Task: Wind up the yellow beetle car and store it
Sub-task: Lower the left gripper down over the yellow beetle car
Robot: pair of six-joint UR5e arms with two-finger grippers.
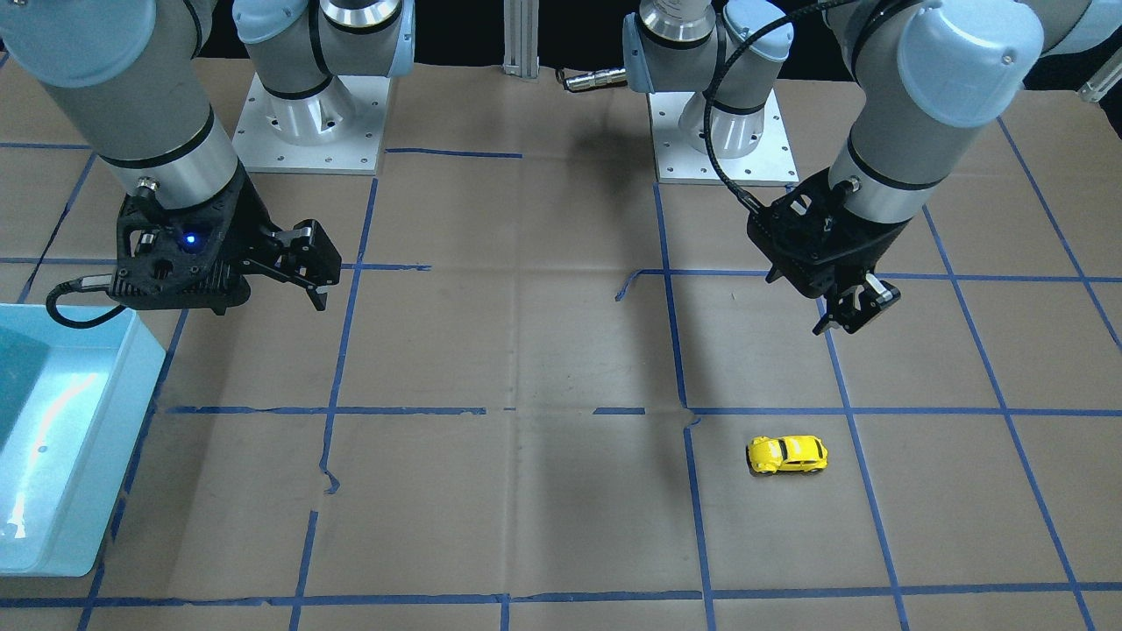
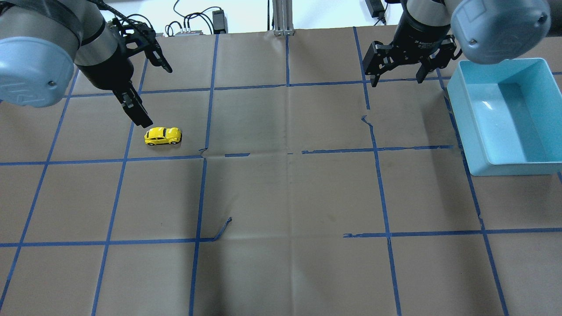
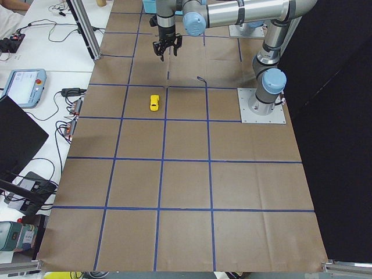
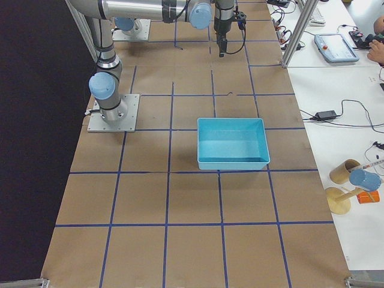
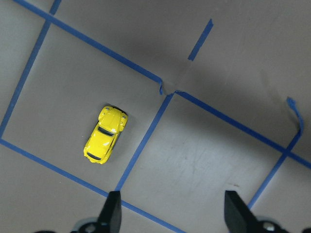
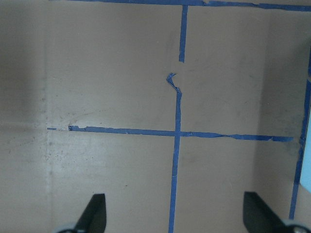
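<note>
Car on the counter, left tool spread open above it

The car (image 2: 163,136) stands on its wheels on the counter (image 2: 285,197), inside a square of blue tape on the robot's left side, with nothing touching it. The left tool (image 2: 160,98) hangs over the same square with its fingers wide apart and nothing between them. In the left wrist view the car lies ahead of the fingers and off toward the view's left one, not in the gap. In the front view the tool is clear of the car, which lies on the operators' side of it. The right tool (image 2: 398,78), also spread and empty, hovers just beside the blue bin (image 2: 509,168), which is well apart from the car on the robot's right side.
</note>
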